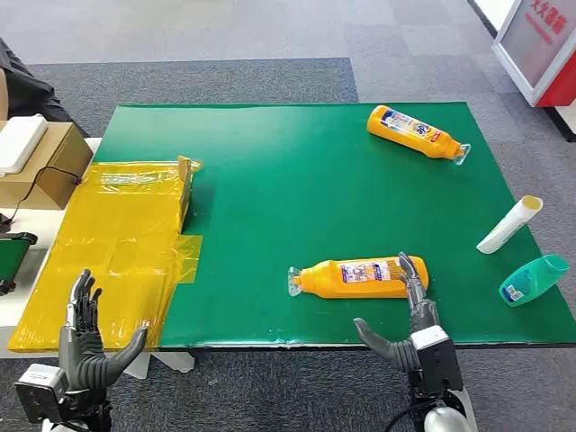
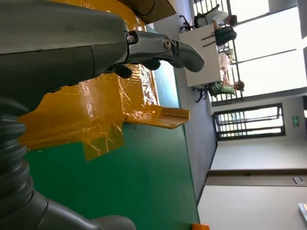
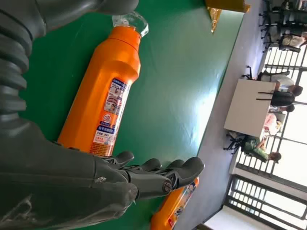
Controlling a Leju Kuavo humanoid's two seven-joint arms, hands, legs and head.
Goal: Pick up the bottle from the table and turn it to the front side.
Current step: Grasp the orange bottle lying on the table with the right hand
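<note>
1. The orange bottle [image 1: 360, 275] is seen lying on its side on the green worktop [image 1: 306, 189], near the front edge, with its clear cap pointing toward the robot's left and its base toward the right. A small-print label faces up, which is judged to be the back side.

2. The right robot hand [image 1: 408, 319] is held at the base end of the bottle, fingers [image 1: 409, 274] spread and reaching up beside the bottle's end, thumb stretched out apart. Nothing is gripped; whether the fingertips touch the bottle cannot be told.

3. The left robot hand [image 1: 86, 337] is held open and empty at the front edge, beside the yellow plastic sheet [image 1: 109, 252].

4. The bottle is judged to be a stiff moulded plastic body with a glossy skin, so some slipperiness is to be expected, more so over the smooth label. How full it is cannot be seen; a moderate weight should be allowed for.

5. A hold is best taken across the wide, flat-sided body near the middle or base, fingers on one long side and thumb on the other. The narrow neck and clear cap are best avoided, since the bottle would swing.

6. A second orange bottle [image 1: 414, 132] lies at the far side, well apart, and a white tube [image 1: 509, 224] and a teal bottle [image 1: 533, 280] lie at the right edge.
</note>
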